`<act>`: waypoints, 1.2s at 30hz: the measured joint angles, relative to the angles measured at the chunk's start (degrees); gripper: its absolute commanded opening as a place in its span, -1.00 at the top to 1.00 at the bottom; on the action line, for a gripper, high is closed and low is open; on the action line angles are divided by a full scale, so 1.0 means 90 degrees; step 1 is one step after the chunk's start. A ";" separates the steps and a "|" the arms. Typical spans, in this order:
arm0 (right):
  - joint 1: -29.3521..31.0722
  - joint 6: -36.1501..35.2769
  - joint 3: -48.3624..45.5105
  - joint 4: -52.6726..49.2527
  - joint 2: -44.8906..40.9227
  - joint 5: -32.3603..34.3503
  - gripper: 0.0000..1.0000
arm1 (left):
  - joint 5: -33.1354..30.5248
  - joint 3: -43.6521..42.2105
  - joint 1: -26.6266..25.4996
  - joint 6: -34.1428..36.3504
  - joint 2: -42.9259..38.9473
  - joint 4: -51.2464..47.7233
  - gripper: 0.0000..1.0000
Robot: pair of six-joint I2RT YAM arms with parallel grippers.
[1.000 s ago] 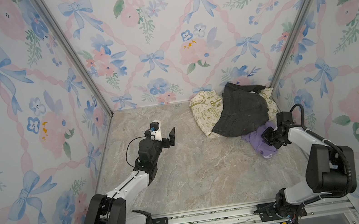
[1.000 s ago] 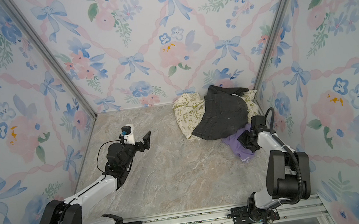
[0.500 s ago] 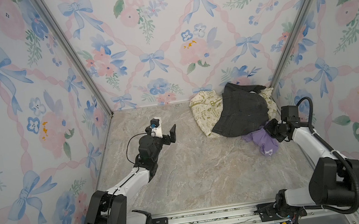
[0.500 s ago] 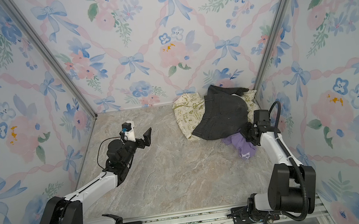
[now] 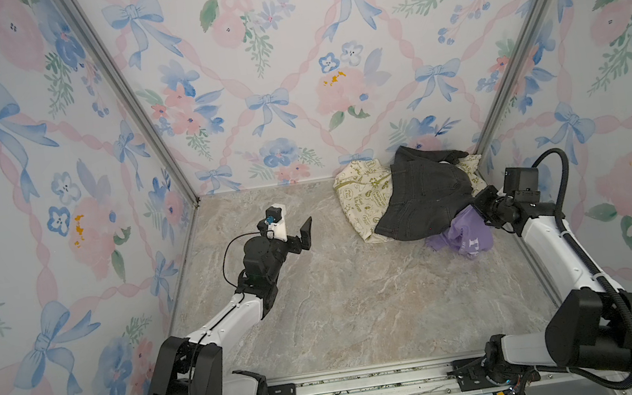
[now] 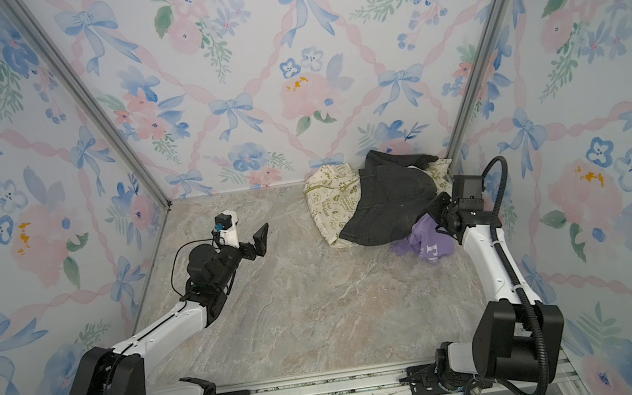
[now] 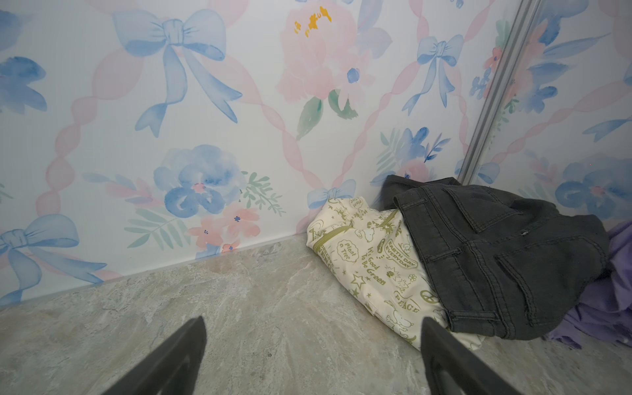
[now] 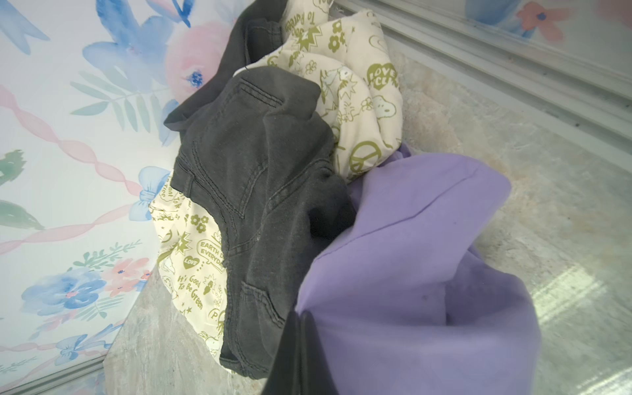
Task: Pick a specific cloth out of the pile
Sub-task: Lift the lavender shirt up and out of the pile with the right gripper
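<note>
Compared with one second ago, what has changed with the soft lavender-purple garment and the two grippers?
The right gripper, shut on the lavender-purple garment, has risen and pulled the gripped part of the garment up with it, next to the dark grey denim garment. The denim and the cream cloth with green print stayed in place. The open left gripper hardly moved.

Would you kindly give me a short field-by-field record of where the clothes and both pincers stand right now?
target: lavender cloth, white lettering, against the denim's near edge
pile: dark grey denim garment lying over cream cloth with green print, back right corner of the table
right pincer: shut on the lavender cloth
left pincer: open, empty, apart from the clothes, facing the pile
status: lavender cloth not yet clear of the pile
</note>
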 measured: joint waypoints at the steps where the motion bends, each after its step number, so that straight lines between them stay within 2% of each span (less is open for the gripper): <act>1: 0.0000 0.0002 0.0034 0.0027 0.0000 0.0017 1.00 | 0.0005 0.0017 0.0000 0.0000 0.0000 0.0002 -0.96; 22: 0.0112 0.0330 0.0576 0.0228 -0.0245 0.0542 1.00 | 0.0097 0.0260 0.0000 0.0000 0.0287 0.0000 -0.96; 36: 0.0364 -0.0068 0.1151 0.0228 -0.0308 0.0935 1.00 | 0.0129 0.0260 0.0000 0.0000 0.0287 0.0002 -0.96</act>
